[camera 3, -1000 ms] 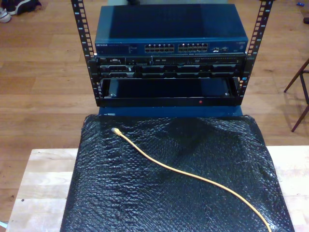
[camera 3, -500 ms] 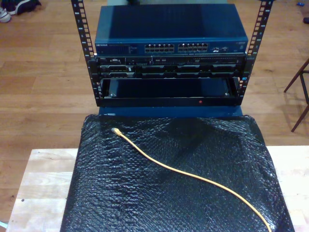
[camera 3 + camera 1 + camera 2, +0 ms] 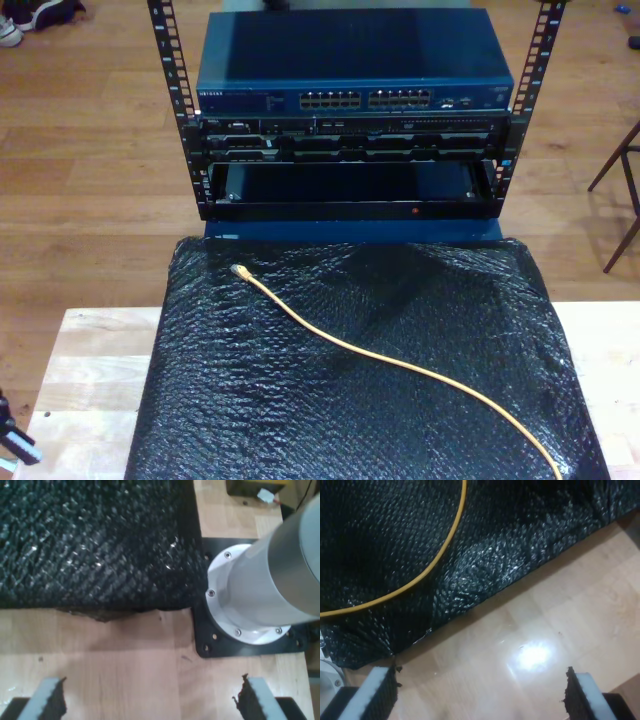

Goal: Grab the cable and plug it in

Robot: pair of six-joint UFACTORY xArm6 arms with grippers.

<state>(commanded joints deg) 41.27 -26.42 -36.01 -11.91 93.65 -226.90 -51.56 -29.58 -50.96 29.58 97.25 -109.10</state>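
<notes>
The cable (image 3: 400, 368), a thin yellow-orange network lead, lies loose on a sheet of black bubble wrap (image 3: 300, 420) spread over a pale wooden table (image 3: 85, 370). In the exterior view it runs from the lower right of the sheet up toward the upper left, where its small clear plug (image 3: 239, 271) rests on the wrap, well short of the equipment rack. Nothing is touching it.

Beyond the table's far edge stands a black open-frame rack (image 3: 168, 90) holding a blue network switch (image 3: 350, 60) with two banks of ports (image 3: 366, 99) along its front, darker units stacked beneath it, and an open bay below those.

My first gripper (image 3: 150, 700) hangs over bare wood just beside the edge of the bubble wrap (image 3: 90, 545), its jaws spread wide with nothing between them. Close by it is the white cylindrical base of an arm (image 3: 265, 585), bolted to a black mounting plate (image 3: 205, 630).

My second gripper (image 3: 480, 695) also has its jaws wide apart and empty, poised above the wooden tabletop (image 3: 560, 620) near the sheet's border. A curve of the cable (image 3: 440, 555) crosses the wrap ahead of it, apart from the padded fingers (image 3: 380, 692).
</notes>
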